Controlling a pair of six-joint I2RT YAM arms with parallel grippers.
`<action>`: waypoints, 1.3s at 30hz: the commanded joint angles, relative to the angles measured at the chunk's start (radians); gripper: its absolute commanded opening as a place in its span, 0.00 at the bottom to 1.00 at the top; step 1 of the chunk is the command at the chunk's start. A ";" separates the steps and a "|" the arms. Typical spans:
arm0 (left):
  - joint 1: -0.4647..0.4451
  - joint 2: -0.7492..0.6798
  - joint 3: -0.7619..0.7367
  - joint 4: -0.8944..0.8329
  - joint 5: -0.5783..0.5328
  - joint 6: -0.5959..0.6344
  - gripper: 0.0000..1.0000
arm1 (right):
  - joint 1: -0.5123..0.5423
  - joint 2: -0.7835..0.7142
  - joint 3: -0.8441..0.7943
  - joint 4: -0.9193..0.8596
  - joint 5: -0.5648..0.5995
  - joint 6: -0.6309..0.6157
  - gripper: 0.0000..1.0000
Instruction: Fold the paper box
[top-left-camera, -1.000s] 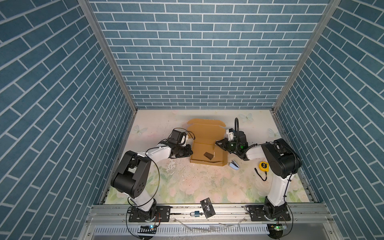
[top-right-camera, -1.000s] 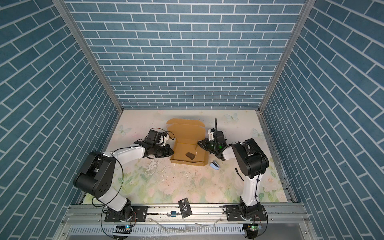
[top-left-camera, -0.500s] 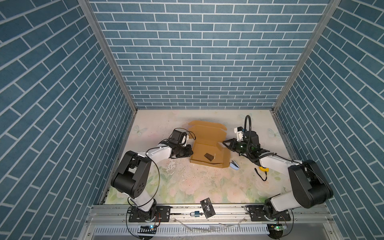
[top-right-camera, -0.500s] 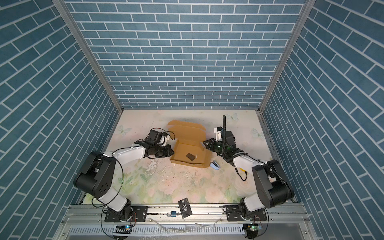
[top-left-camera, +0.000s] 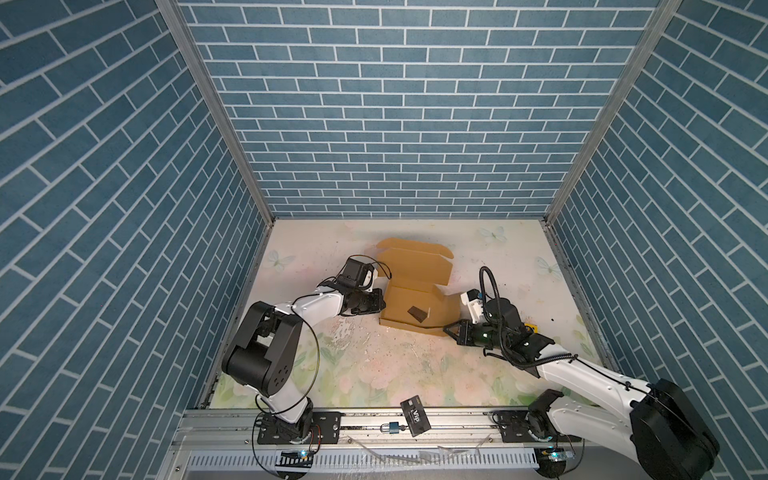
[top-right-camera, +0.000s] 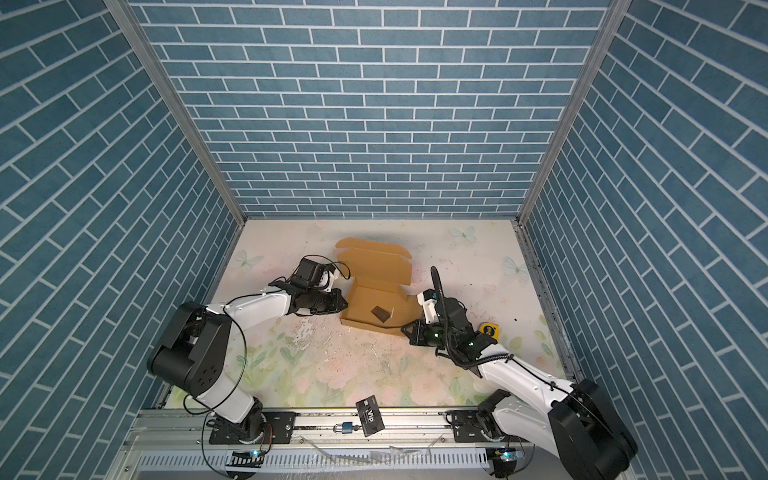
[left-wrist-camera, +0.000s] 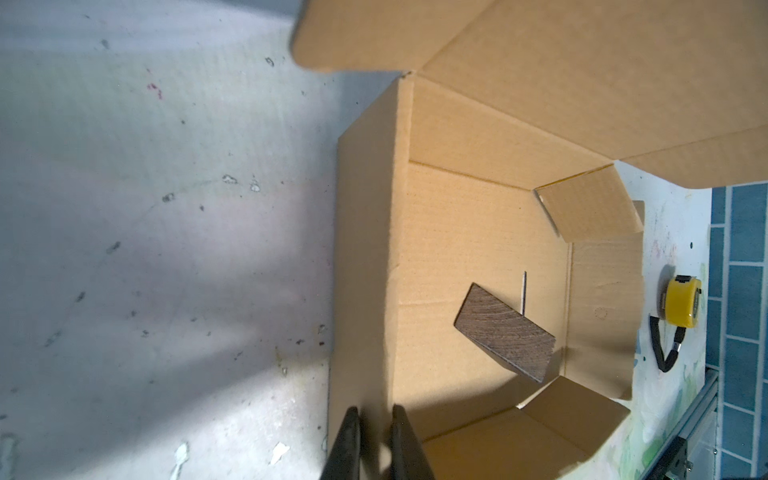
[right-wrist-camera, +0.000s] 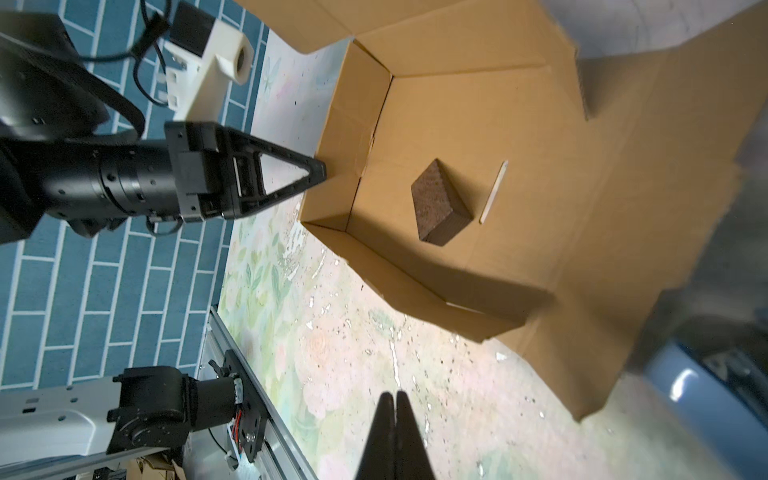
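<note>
While the left gripper (left-wrist-camera: 376, 409) is clamped on the left side wall of the paper box (top-left-camera: 401, 301), holding that wall upright, the right gripper (top-left-camera: 449, 329) hangs empty just beside the box's front right corner. Its fingers are pressed together, and it does not appear to touch the cardboard. The box lies on the tabletop (top-left-camera: 374, 365) between the two grippers. Its left, front and rear walls are standing, and the lid (top-left-camera: 415, 266) lies open behind the rear wall. The right side panel (top-left-camera: 446, 307) is splayed outward from the box floor.

The step in hand looks like raising the side walls, with only the right one left to do. For the next move, the right gripper probably has to get under or against the splayed panel. It then has to swing the panel upright with the two small corner tabs tucked inside it, while the left grip keeps the box from sliding. A dark block (top-left-camera: 417, 313) and a thin pale stick (right-wrist-camera: 493, 193) lie inside the box, toward its right side. They could get in the way of any part of the panel that folds inward.
</note>
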 joint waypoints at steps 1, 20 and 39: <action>-0.007 0.008 0.019 -0.016 -0.010 0.015 0.16 | 0.019 0.010 -0.013 -0.047 0.056 -0.026 0.00; -0.007 0.013 0.017 -0.006 0.006 0.006 0.16 | 0.052 0.353 0.153 0.125 0.143 -0.041 0.00; -0.017 0.032 0.031 -0.018 -0.002 -0.006 0.16 | 0.104 0.526 0.287 0.116 0.078 -0.099 0.00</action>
